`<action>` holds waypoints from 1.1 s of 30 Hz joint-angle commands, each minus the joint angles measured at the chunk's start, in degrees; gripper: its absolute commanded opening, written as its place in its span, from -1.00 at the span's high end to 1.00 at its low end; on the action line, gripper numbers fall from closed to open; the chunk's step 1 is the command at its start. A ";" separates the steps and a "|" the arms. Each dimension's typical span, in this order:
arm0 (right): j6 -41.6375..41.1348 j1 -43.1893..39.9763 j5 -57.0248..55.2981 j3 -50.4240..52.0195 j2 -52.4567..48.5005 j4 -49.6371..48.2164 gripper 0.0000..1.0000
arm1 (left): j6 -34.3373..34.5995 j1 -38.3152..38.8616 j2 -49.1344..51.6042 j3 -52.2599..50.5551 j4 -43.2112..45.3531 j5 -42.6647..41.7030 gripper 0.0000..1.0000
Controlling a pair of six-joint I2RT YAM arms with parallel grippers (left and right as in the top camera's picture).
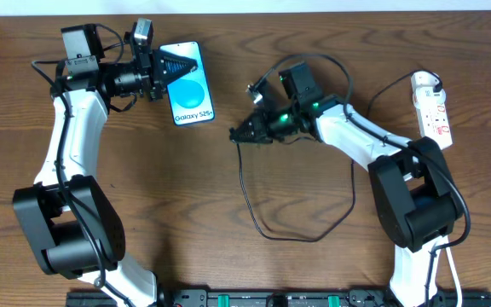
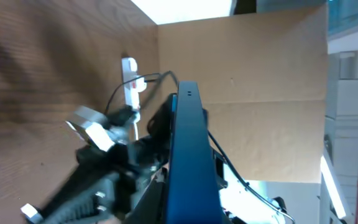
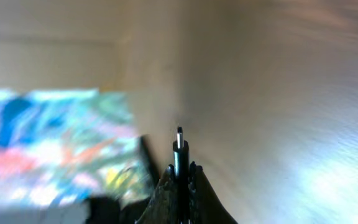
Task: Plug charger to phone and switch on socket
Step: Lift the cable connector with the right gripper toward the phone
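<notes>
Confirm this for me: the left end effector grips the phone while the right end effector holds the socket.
Not quite. The right end effector holds the charger by its plug tip, not the socket, which lies untouched off to the right. The right wrist view shows the tip between its fingers. The left end effector does grip the phone.

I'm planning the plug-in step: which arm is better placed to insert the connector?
Probably right. The right jaws are shut on the charger tip, close to the phone; the left jaws are clamped on the phone's edge, holding it.
</notes>
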State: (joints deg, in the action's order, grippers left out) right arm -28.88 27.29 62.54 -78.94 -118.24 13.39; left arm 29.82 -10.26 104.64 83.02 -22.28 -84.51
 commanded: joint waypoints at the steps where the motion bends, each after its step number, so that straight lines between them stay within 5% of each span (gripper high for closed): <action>1: 2.99 0.50 16.37 -0.61 0.00 -4.11 0.98 | -0.90 0.39 -0.15 0.55 0.09 0.42 0.85; 8: -7.34 0.94 21.99 -0.61 0.00 -20.79 0.98 | 1.31 0.37 -0.15 0.55 2.95 3.10 0.85; 22: -26.05 0.87 20.50 -0.61 0.00 -41.24 0.98 | 28.39 0.33 -0.15 0.55 33.77 6.88 0.85; 33: -53.51 0.74 12.74 -0.61 0.00 -68.85 0.98 | 40.50 0.33 -0.15 0.55 47.39 10.64 0.85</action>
State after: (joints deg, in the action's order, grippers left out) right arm -71.55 27.99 79.57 -79.02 -118.32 -51.57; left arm 65.25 -9.96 104.71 82.81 22.59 -74.70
